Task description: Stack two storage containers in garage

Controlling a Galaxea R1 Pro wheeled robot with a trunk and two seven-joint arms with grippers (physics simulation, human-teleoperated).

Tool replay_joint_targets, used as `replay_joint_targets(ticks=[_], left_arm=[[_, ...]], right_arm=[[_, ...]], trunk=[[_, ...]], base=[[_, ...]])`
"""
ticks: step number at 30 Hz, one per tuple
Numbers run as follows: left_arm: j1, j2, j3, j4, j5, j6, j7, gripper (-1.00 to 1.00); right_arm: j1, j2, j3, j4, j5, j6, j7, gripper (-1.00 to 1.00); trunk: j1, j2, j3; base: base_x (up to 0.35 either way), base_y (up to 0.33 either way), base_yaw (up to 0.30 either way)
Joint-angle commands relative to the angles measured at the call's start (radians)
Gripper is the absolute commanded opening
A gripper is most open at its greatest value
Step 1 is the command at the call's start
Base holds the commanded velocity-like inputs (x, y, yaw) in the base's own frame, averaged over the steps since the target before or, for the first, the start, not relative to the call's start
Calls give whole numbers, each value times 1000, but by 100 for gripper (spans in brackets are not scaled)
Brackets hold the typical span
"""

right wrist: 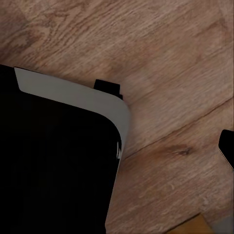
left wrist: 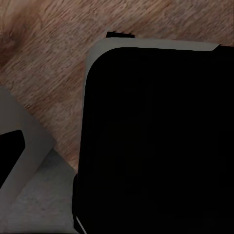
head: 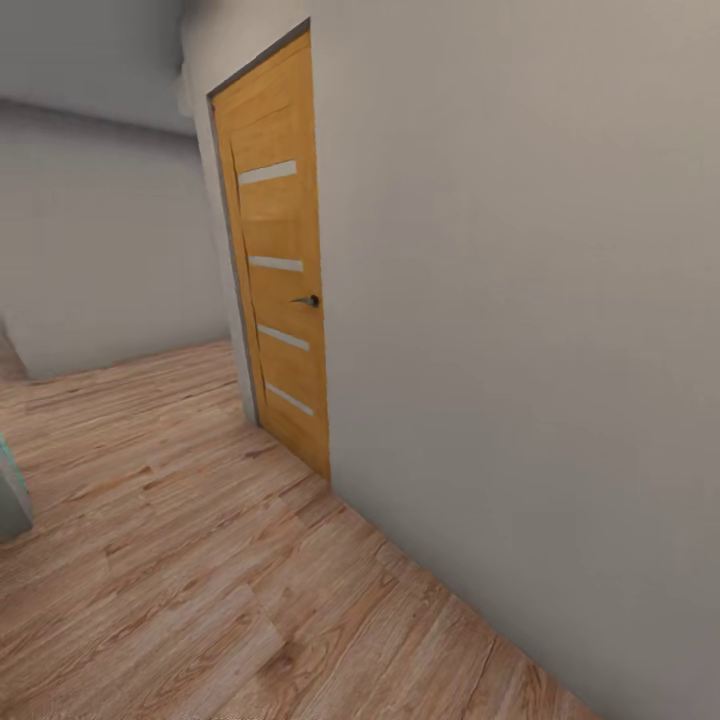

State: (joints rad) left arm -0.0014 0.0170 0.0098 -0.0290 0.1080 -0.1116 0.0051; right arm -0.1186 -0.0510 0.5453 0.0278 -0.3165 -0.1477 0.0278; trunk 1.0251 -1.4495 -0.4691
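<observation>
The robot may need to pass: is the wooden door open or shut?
Shut. The door sits flush in its frame along the wall, with no gap showing.

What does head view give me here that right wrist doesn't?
Head view: a closed wood-panelled door with pale horizontal strips and a dark handle, set in a plain light wall that runs along the right, with a hallway opening to its left and a teal-edged object at the left edge.

Right wrist: a dark rounded robot body with a grey rim, seen close from above the floor. The end effector's state cannot be told.

Both: the light wood-plank floor. The storage containers cannot be made out in either.
</observation>
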Motion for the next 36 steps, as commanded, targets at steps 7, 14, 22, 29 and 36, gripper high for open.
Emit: replay_joint_targets(ticks=[7, 14, 22, 29, 36], left_arm=[[0, 0, 1, 0, 9, -2, 1, 100], [0, 0, 1, 0, 10, -2, 1, 100], [0, 1, 1, 0, 10, -2, 1, 100], [0, 0, 1, 0, 10, -2, 1, 100], [0, 0, 1, 0, 10, -2, 1, 100]], right_arm=[[-1, 0, 8, 3, -9, -6, 3, 100], [-1, 0, 8, 3, -9, -6, 3, 100], [-1, 0, 8, 3, -9, -6, 3, 100], [-1, 0, 8, 3, -7, -4, 4, 100], [-1, 0, 8, 3, -6, -1, 18, 100]], trunk=[[0, 0, -1], [0, 0, -1], [0, 0, -1], [0, 0, -1], [0, 0, -1]], base=[[0, 0, 271], [0, 0, 271], [0, 0, 271], [0, 0, 271], [0, 0, 264]])
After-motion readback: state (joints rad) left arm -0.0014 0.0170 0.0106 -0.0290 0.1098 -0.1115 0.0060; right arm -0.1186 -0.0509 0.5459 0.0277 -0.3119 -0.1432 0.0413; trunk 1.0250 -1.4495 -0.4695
